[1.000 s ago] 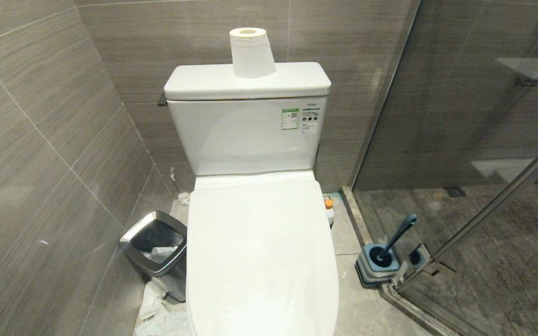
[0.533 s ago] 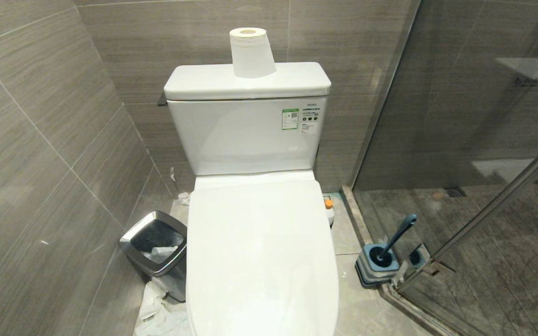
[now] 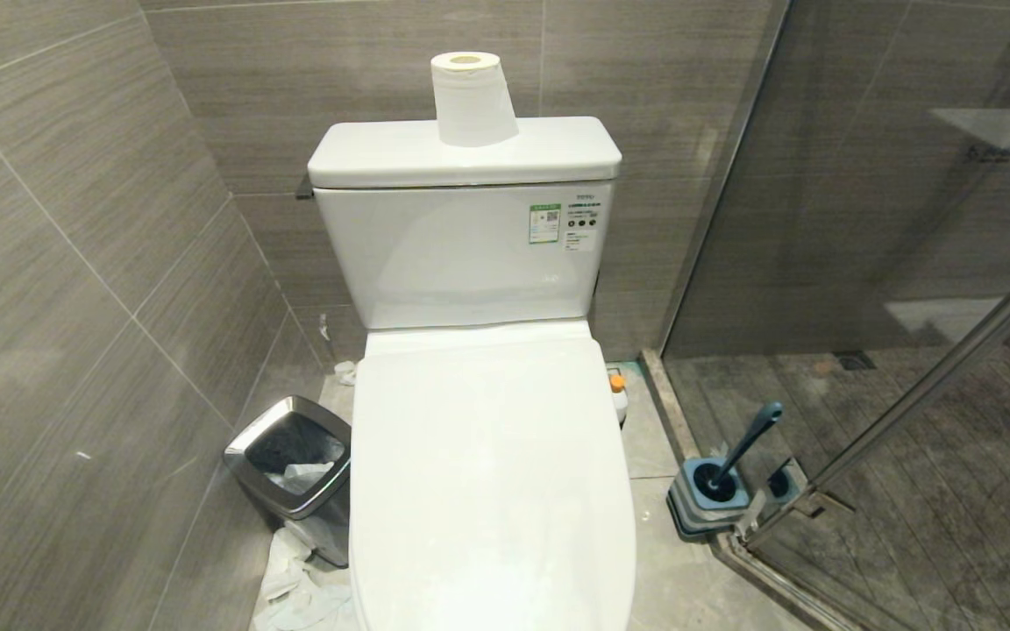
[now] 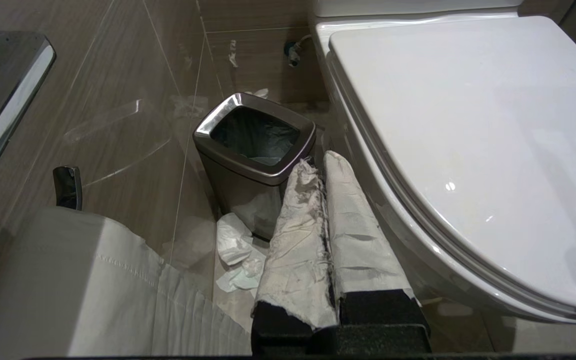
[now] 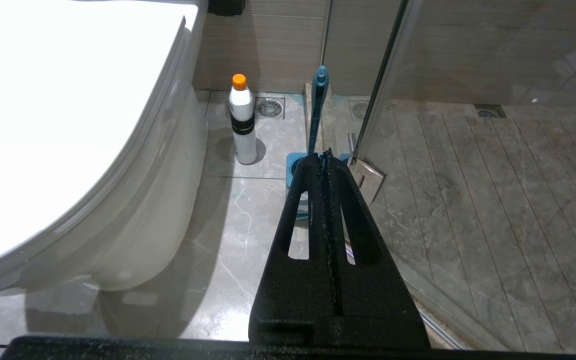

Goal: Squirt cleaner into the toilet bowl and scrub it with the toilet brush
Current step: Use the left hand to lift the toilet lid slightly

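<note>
No change from the earlier frames. Toilet brush (image 3: 746, 443) stands in its holder (image 3: 708, 501), handle leaning up toward the shower glass. Left gripper (image 4: 324, 162) and right gripper (image 5: 324, 156) both pressed together, empty.

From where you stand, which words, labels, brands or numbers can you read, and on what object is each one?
No text can be read for certain.
Green-bordered sticker on the toilet tank: print and a code pattern, too small to read.
White label beside it, with dark round symbols: too small to read.
Cleaner: only a black band, no readable words.
</note>
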`<state>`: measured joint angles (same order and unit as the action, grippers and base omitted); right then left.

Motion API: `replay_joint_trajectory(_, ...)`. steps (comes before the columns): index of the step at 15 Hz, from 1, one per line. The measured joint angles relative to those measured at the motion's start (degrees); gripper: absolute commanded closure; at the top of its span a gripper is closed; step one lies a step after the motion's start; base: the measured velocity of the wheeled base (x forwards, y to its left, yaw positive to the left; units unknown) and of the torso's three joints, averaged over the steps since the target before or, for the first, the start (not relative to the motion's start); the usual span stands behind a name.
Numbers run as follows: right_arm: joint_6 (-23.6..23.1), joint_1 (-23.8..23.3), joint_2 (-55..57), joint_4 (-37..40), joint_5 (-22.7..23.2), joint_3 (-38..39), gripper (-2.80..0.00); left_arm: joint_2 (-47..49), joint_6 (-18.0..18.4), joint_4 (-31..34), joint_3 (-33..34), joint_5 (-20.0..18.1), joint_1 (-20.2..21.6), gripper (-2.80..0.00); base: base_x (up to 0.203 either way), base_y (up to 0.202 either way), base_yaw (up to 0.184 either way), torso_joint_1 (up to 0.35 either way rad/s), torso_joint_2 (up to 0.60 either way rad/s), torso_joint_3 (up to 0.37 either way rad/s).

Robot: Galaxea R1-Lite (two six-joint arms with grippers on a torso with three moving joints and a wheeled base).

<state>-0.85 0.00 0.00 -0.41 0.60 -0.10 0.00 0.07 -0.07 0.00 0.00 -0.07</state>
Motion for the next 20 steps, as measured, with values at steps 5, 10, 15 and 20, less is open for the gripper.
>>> replay_joint_trajectory(5,0.00,0.00,0.00,0.00,0.02,0.00,0.00,0.00,0.02,0.00,0.00,0.00,0.02,0.00,0.000,0.000,0.000,0.000,0.00,0.000)
replay_joint_trajectory(10,0.00,0.00,0.00,0.00,-0.05,0.00,0.00,0.00,0.02,-0.02,0.00,0.00,0.05,0.00,0.000,0.000,0.000,0.000,0.00,0.000)
replay_joint_trajectory(15,0.00,0.00,0.00,0.00,0.00,0.00,0.00,0.00,0.01,-0.02,0.00,0.00,0.05,0.00,0.000,0.000,0.000,0.000,0.00,0.000)
replay_joint_trajectory(20,0.00,0.00,0.00,-0.01,-0.02,0.00,0.00,0.00,0.02,-0.02,0.00,0.00,0.05,0.00,0.000,0.000,0.000,0.000,0.00,0.000)
